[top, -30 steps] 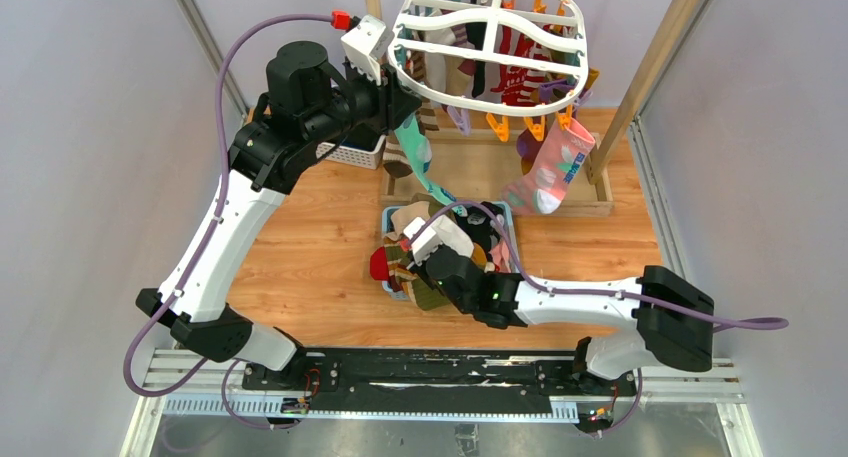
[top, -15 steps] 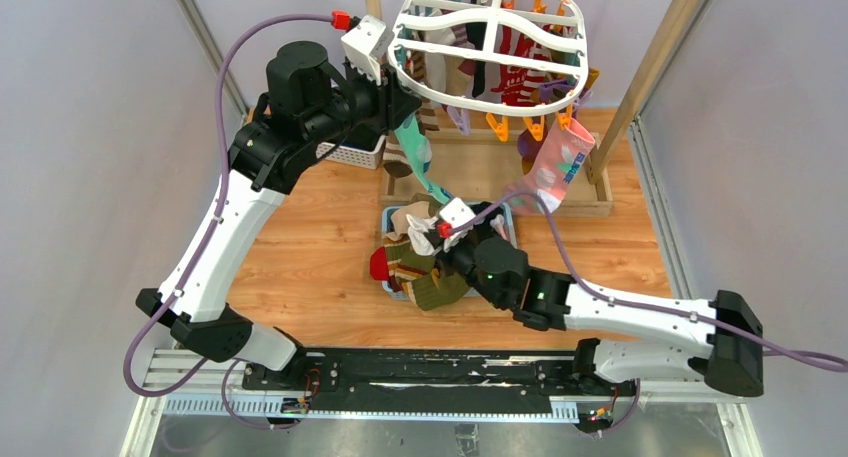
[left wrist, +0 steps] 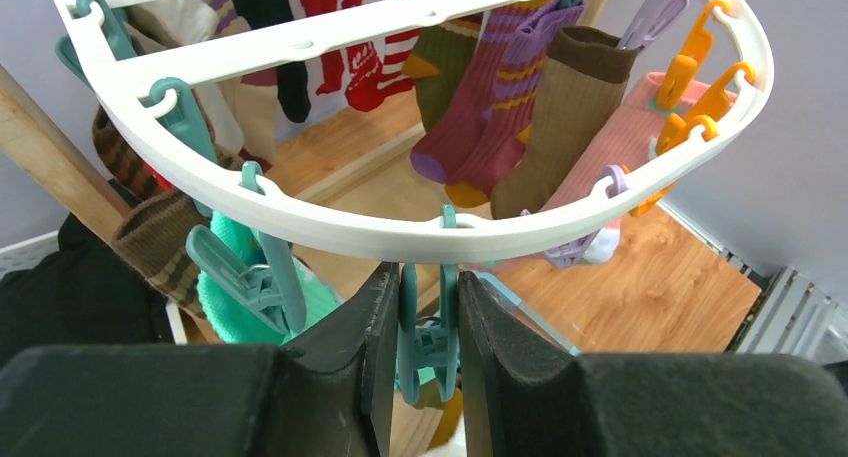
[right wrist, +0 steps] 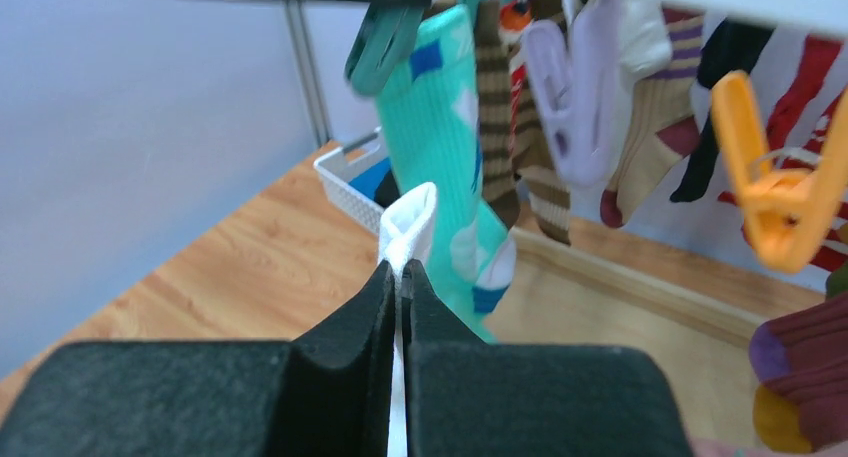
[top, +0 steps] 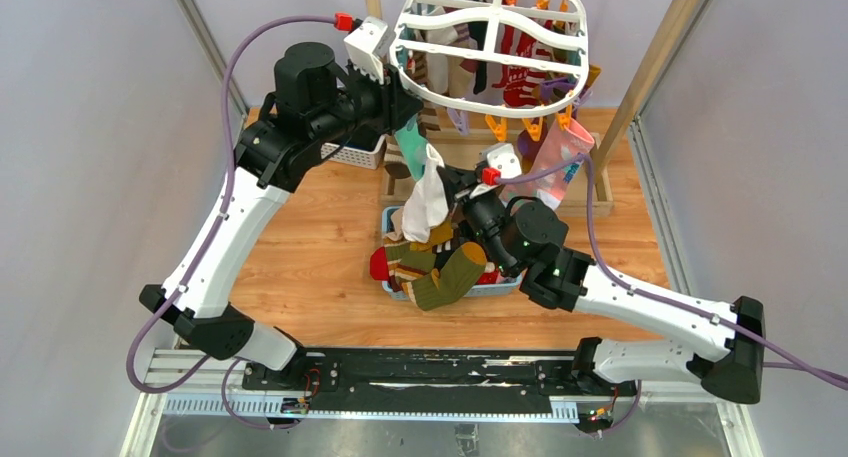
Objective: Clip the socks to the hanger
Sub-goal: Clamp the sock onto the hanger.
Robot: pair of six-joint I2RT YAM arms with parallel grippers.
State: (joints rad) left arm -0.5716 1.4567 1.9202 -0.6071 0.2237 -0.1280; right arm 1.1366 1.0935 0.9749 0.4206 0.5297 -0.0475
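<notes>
The white oval hanger hangs from the wooden rack, with socks pinned round its rim. My left gripper is shut on a teal clothespin at the near rim, beside a clipped mint green sock. My right gripper is shut on a white sock. That white sock hangs lifted above the blue basket, just below the left gripper. More socks are piled in the basket.
A pink sock dangles from orange clothespins at the hanger's right. The wooden rack and its base tray stand behind. A white lattice basket sits at the left, under the left arm.
My right gripper closed on the white sock in the basket and lifted it up and back towards the hanger. The left gripper stayed on the teal clothespin.
</notes>
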